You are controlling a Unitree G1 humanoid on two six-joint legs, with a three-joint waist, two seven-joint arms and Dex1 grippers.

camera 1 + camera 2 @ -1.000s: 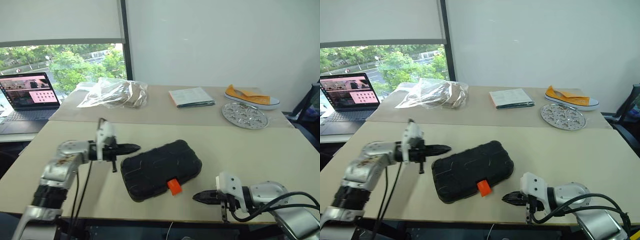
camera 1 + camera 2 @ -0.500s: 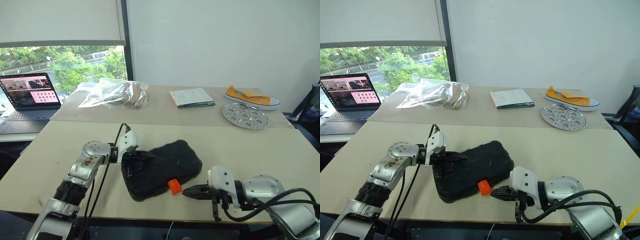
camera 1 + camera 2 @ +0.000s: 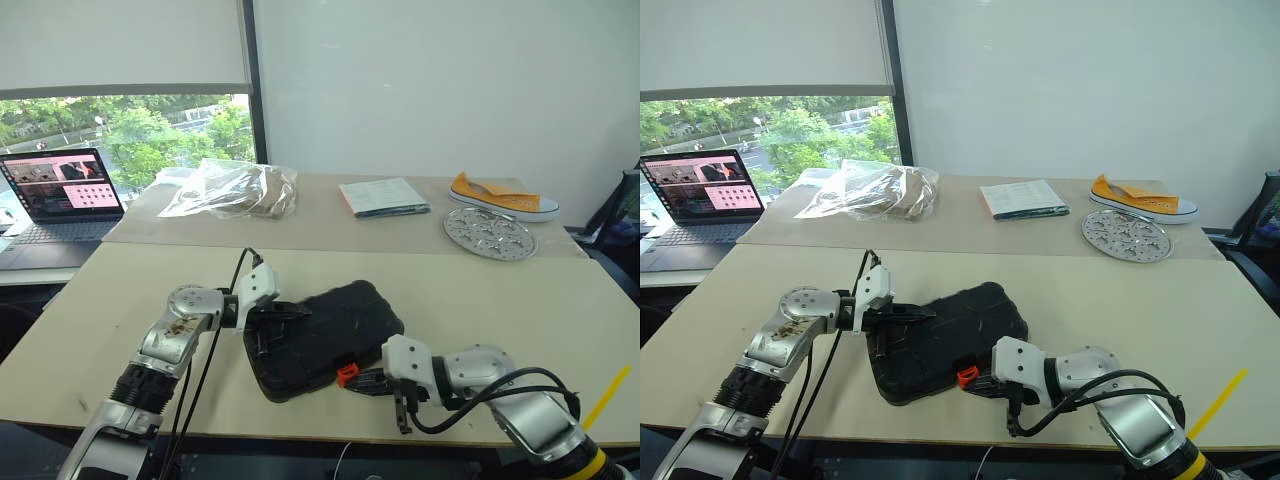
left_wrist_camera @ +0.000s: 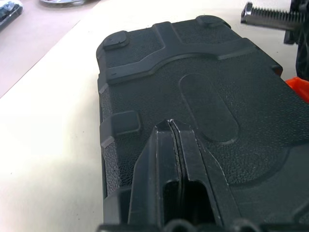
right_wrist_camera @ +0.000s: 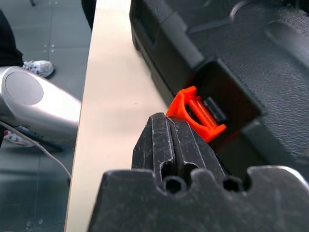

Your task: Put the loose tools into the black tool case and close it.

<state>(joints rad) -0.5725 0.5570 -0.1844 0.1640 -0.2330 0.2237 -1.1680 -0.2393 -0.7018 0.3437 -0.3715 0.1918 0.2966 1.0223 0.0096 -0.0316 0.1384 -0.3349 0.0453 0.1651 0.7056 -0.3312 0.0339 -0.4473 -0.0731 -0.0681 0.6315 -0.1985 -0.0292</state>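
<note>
Both jaws were pressed shut, empty: my left gripper (image 3: pixel 298 313) lay on the closed case (image 3: pixel 335 325), my right gripper (image 3: pixel 357 381) touched its orange latch (image 5: pixel 197 113) at six o'clock.

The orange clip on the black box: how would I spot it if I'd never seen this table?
Look at the near table, where a black case lies closed between the robot's two arms. On the case's front edge sits a small orange latch, right at the tip of the right hand. It is the only bright spot on the case.

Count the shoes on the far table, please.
1. An orange and white shoe lies at the far table's right end, just behind the round metal plate. No second shoe is visible there.
</note>
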